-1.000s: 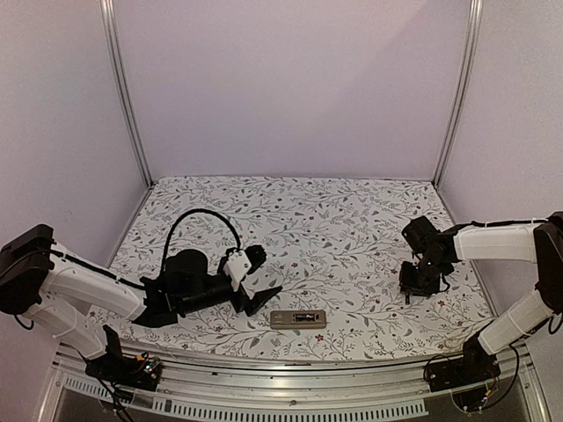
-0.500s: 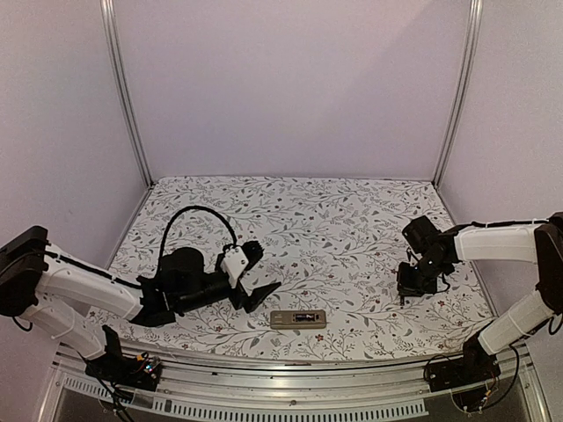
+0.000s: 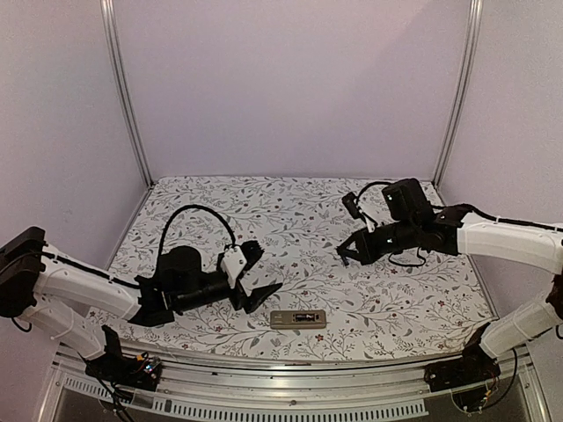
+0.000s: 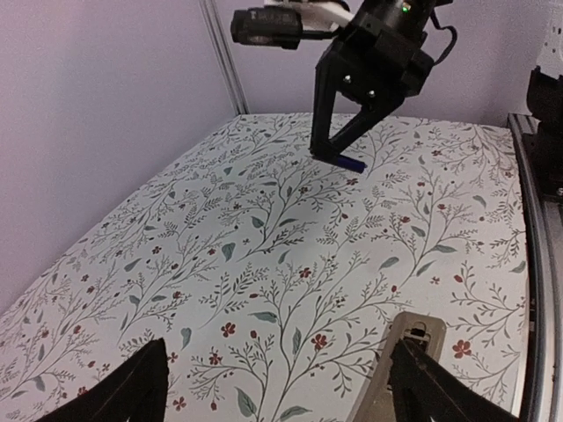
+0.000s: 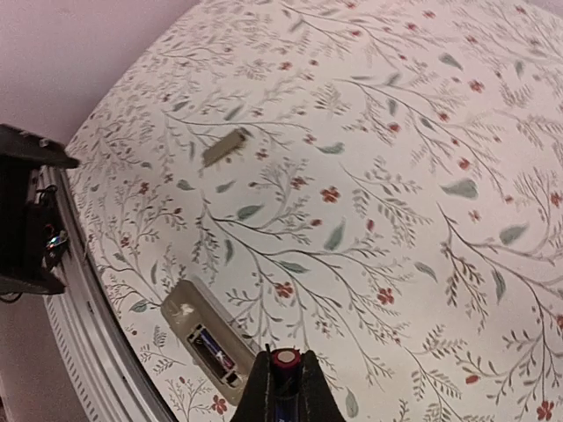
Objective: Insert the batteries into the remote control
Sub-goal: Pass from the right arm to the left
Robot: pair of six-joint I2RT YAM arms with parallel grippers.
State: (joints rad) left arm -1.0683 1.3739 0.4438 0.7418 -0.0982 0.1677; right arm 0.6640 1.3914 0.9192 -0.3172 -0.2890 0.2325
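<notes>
The white floral-print table (image 3: 290,207) looks matt and smooth. The slim tan remote control (image 3: 297,318) is dull plastic. The small dark-blue cylindrical battery (image 5: 283,359) looks smooth. A silver metal rail (image 3: 290,374) edges the table's near side.

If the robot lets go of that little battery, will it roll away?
Probably, yes. The battery is a small round cylinder, so on the flat table it would likely roll. It looks stiff and smooth, so it might slip; the right gripper is shut tight on it. Being so tiny, it is likely light.
</notes>
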